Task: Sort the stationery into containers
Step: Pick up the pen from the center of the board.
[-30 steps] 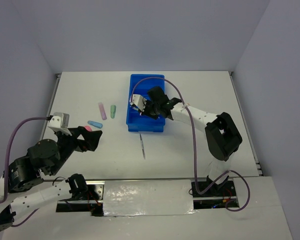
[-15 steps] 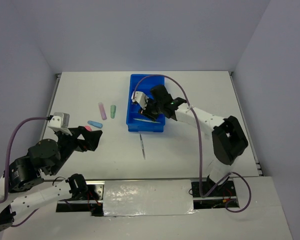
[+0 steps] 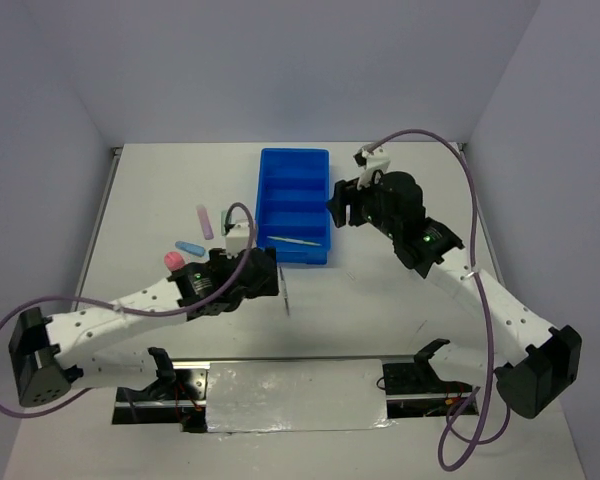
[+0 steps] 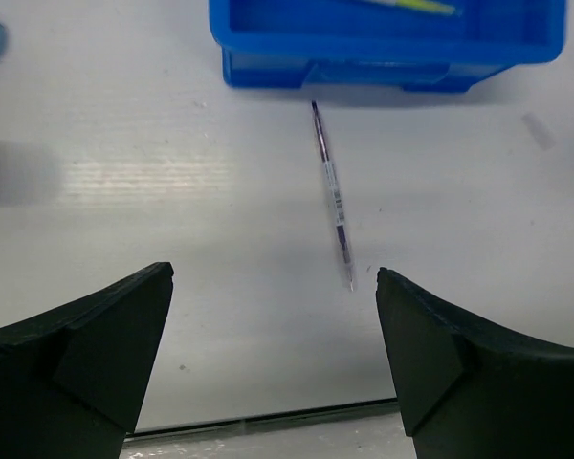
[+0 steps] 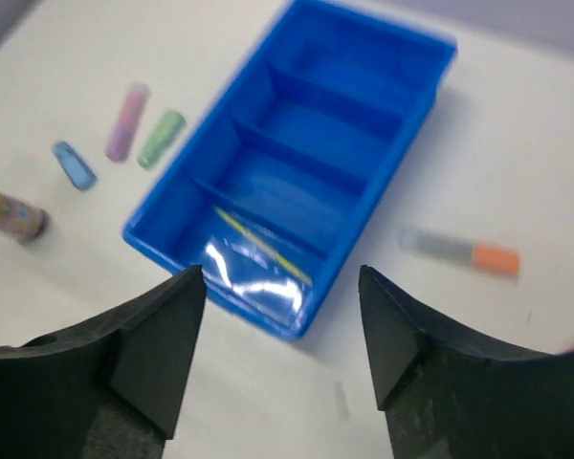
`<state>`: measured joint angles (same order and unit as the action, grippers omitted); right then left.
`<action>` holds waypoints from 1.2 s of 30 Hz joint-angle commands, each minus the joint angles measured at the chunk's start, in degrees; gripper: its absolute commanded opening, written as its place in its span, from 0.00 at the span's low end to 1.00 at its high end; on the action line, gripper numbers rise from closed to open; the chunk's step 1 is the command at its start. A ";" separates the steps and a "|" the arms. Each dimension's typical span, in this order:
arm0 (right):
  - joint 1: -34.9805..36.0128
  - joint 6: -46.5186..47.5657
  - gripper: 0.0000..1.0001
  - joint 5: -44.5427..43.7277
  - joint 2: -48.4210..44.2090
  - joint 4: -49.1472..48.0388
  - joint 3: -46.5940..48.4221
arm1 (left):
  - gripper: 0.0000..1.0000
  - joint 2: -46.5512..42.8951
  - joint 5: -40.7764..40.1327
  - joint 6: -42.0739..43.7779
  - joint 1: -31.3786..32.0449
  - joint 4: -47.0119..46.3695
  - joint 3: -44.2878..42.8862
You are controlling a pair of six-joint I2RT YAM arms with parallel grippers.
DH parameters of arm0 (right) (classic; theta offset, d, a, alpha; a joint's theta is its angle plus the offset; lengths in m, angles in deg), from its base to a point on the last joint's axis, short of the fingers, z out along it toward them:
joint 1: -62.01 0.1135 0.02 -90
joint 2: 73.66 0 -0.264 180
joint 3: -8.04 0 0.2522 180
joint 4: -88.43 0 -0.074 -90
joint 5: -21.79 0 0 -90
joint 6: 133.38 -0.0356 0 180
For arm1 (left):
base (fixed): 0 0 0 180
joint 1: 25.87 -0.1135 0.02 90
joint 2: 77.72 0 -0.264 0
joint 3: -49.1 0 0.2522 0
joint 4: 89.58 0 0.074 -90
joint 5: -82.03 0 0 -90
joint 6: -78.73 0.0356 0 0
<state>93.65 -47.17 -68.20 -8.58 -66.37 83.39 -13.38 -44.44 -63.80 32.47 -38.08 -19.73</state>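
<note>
The blue tray [image 3: 294,200] stands at mid-table, and a thin yellow stick [image 3: 295,241] lies in its nearest compartment. A grey pen [image 3: 285,292] lies on the table just in front of the tray. My left gripper [image 3: 272,275] is open and empty, held above the table near the pen, which lies just ahead of its fingers in the left wrist view [image 4: 331,191]. My right gripper [image 3: 342,205] is open and empty, raised at the tray's right side. Below it, the right wrist view shows the tray [image 5: 364,206], the yellow stick [image 5: 263,244] and an orange-grey marker [image 5: 459,251] on the table.
Left of the tray lie a pink marker [image 3: 204,221], a blue marker [image 3: 188,246] and a pink-capped piece [image 3: 170,260]. A green marker [image 5: 161,139] lies beside the pink one [image 5: 126,121]. The table's near edge [image 4: 268,421] runs just under my left fingers.
My left arm has swung from the far left to the grey pen at mid-table. My right gripper has lifted out of the tray and drawn back right, leaving the yellow stick in the near compartment.
</note>
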 commanded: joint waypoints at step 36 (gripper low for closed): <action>-9.58 -10.36 0.65 4.82 -1.18 10.18 -12.45 | 0.19 36.66 10.37 -14.52 -0.79 -9.79 -3.39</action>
<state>84.03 -57.46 -64.39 -7.84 -54.21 71.17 24.15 -35.76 -76.42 29.54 -49.40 -26.07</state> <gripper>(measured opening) 0.654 0.237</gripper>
